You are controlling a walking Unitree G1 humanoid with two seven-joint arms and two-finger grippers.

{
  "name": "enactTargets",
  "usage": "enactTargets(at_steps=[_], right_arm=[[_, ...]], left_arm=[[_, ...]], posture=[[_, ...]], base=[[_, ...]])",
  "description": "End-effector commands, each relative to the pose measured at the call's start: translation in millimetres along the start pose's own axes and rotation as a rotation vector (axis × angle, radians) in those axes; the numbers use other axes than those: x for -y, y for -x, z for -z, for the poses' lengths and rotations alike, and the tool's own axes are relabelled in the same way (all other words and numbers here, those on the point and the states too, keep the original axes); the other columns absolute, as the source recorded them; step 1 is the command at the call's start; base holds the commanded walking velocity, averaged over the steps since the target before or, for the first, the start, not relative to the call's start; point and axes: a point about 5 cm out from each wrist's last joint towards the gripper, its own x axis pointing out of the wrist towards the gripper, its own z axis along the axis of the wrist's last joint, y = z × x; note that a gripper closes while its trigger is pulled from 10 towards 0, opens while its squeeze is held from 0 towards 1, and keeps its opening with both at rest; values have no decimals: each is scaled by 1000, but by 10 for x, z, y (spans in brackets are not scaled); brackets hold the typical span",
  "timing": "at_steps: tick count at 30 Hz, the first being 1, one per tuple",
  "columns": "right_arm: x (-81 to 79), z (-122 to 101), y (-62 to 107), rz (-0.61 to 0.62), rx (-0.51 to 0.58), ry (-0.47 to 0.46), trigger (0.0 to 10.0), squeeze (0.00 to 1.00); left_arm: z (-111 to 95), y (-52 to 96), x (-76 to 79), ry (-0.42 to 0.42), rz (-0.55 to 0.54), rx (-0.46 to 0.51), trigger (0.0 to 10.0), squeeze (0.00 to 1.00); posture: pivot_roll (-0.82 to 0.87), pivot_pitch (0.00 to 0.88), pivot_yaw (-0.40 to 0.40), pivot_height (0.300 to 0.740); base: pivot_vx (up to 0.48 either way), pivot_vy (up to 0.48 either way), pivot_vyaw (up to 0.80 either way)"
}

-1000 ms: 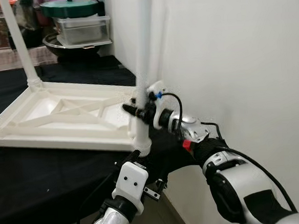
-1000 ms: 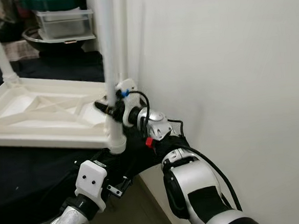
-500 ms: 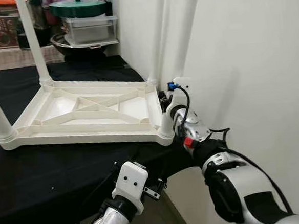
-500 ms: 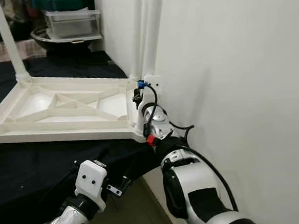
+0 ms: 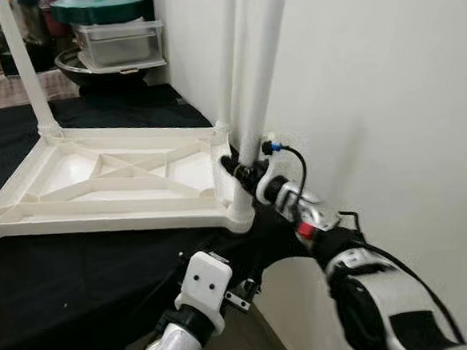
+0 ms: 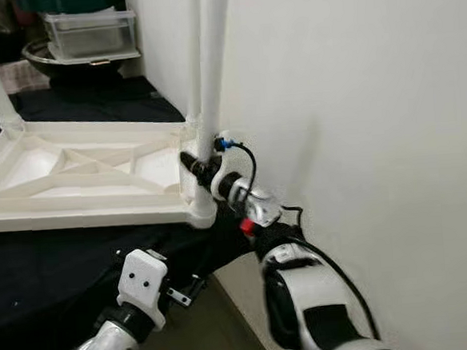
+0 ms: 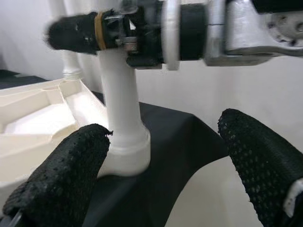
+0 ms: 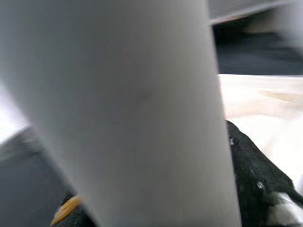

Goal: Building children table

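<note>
A white plastic children's table top point(image 5: 99, 204) lies upside down on a black cloth point(image 5: 80, 274). White legs stand up from its corners. The near right leg point(image 5: 258, 85) sits in its corner socket point(image 5: 240, 213) and leans slightly toward the wall. My right gripper point(image 5: 237, 168) is shut on this leg just above the socket, and the leg point(image 8: 132, 109) looms close in the right wrist view. My left gripper point(image 7: 161, 179) is open, low at the table's front edge, and faces the same socket point(image 7: 124, 153) without touching it.
A white wall point(image 5: 372, 93) runs close along the right side of the table top. The far right leg point(image 5: 228, 47) and far left leg point(image 5: 22, 70) stand upright. Pots and a clear container point(image 5: 120, 43) sit at the back.
The head view has shifted. My right gripper stays on the near right leg, which now leans more toward the wall than a second ago. The left arm has not moved.
</note>
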Motion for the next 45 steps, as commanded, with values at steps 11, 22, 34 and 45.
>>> enactTargets(at_steps=[11,22,34,45], right_arm=[[-276,-160,-68,-442,-25,25,10000,0],[-71,-137,-211,103,-10,136,0,0],[489,-105,264,1025,-53,167,0,0],[411,-28,229,1240,48,43,8980,0]], left_arm=[[11,4,16,-2,3,-12,10000,0],[12,-8,18,1,-1,-12,10000,0],[20,-14,14,-2,5,-17,10000,0],[26,-15,11,-7,6,-22,10000,0]], posture=[[107,20,-141,740],[99,24,-143,740],[94,25,-137,740],[99,22,-137,740]], base=[[0,0,0],[0,0,0],[0,0,0],[0,0,0]])
